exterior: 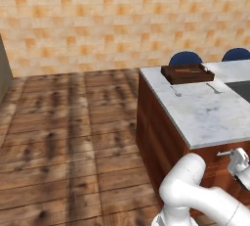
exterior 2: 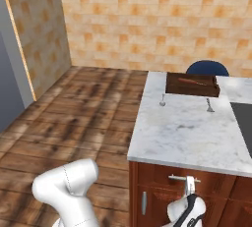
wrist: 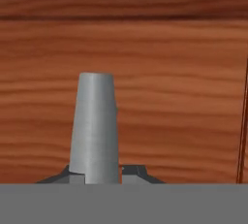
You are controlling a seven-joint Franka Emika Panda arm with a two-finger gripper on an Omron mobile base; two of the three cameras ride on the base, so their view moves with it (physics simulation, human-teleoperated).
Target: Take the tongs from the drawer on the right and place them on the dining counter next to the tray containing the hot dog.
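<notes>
The arm bends low in front of the dining counter (exterior 2: 187, 132), its gripper (exterior 2: 190, 186) pointing at the drawer (exterior 2: 172, 174) just under the stone edge. The fingers sit on either side of the silver handle (wrist: 95, 128), seemingly closed on it. The drawer front looks flush. The tray (exterior 2: 192, 85) with the hot dog (exterior 2: 193, 80) lies at the counter's far edge. Open wooden floor (exterior: 68, 137) stretches left.
</notes>
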